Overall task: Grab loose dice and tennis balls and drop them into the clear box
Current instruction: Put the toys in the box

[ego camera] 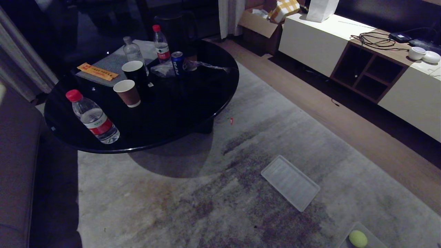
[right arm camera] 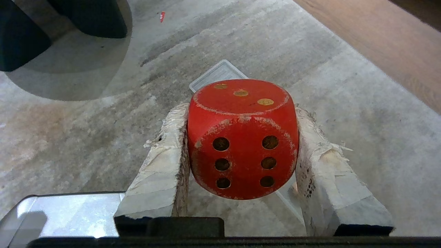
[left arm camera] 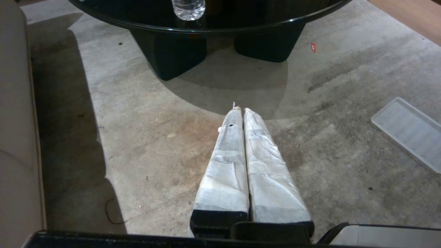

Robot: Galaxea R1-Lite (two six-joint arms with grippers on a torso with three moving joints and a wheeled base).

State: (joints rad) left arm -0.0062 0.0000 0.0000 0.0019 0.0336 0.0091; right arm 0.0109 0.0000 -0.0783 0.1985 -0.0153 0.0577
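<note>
Wood, seemingly: the red die looked hard, light, best pinched on flat faces. Right end effector gripped it so; left end effector was closed, empty.

Tennis ball in clear box (lower right) — lid behind

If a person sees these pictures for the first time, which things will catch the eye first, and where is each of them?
Most striking is the red die, clamped between the taped fingers of the right gripper above the grey carpet. Next comes the round black table at the upper left of the head view, carrying bottles and cups. A yellow-green tennis ball lies at the bottom right edge, near the flat ribbed lid on the carpet.
</note>
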